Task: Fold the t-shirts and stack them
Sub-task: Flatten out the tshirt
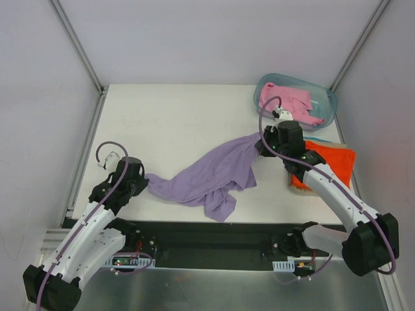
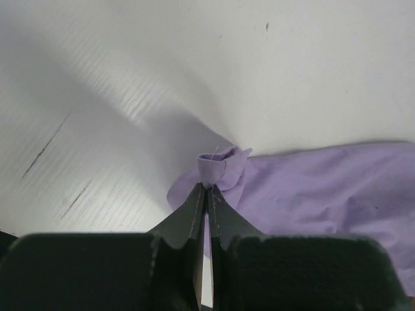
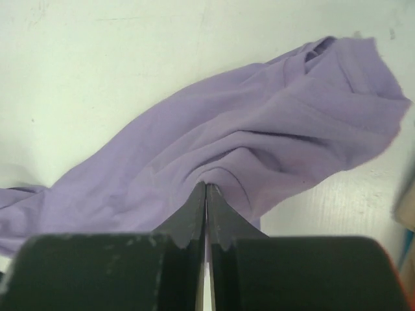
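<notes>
Both pincers are pinched tight on cloth: the left gripper (image 1: 148,183) (image 2: 207,186), at about 8 o'clock over the white table (image 1: 168,116), has its jaws closed on a small bunched tip of the lavender-purple soft cloth t-shirt (image 1: 214,175) (image 2: 311,188), with a little knob of fabric poking out just past the fingertips. The right gripper (image 1: 262,146) (image 3: 205,186), just right of the table's centre toward 3 o'clock, is likewise clamped flat on a fold of the same shirt (image 3: 259,142), the cloth puckering where the jaws meet it. Between the two grips the lavender shirt hangs as a long crumpled band running from 8 o'clock up toward 2 o'clock, with a loose flap hanging off toward 6 o'clock near the front edge. A bright orange cloth t-shirt (image 1: 334,159) lies at 3 o'clock on the table, partly under the right arm. At 1 o'clock, in the far corner, sits a translucent blue-green plastic tub (image 1: 327,97) with a rumpled pink cloth t-shirt (image 1: 285,98) inside it.
</notes>
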You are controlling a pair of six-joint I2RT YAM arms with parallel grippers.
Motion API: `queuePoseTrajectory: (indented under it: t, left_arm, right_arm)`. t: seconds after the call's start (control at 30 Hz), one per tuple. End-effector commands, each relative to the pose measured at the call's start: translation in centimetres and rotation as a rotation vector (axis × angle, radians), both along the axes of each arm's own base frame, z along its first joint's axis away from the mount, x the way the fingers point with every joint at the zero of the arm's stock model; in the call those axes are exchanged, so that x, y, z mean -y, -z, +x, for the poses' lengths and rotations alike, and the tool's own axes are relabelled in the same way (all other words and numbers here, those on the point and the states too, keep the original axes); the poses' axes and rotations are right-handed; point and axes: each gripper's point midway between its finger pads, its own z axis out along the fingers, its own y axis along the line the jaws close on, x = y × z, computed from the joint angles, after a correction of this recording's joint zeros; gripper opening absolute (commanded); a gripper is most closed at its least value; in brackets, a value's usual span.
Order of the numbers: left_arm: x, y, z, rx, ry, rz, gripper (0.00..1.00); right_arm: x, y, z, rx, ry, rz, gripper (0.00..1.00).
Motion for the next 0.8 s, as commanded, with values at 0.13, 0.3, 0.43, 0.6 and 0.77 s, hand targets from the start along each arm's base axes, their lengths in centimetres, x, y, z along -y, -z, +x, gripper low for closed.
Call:
queuePoseTrajectory:
  t: [0.13,0.3,0.43,0.6,0.77]
  left_arm:
    - [-1.2,-12.7,2.6,0.351,-0.026,0.001,0.0]
    - [-1.5,-23.2,1.7,0.687,0.002,-0.066,0.0]
    - [-0.6,-31.6,-0.9,0.958,0.114,-0.126,0.0]
    - [0.6,-39.4,-4.8,1.149,0.255,-0.166,0.0]
    - [0.6,-46.6,-9.6,1.327,0.352,-0.18,0.0]
  right_arm:
    - [4.2,-12.8,-0.3,0.346,0.117,-0.096,0.01]
    - [5.5,-22.5,-3.9,0.577,0.095,-0.026,0.01]
    - [6.0,-29.8,-8.5,0.756,0.022,0.041,0.01]
    - [5.8,-37.9,-15.6,0.961,-0.136,0.152,0.01]
    - [6.2,-42.9,-21.2,1.098,-0.226,0.232,0.01]
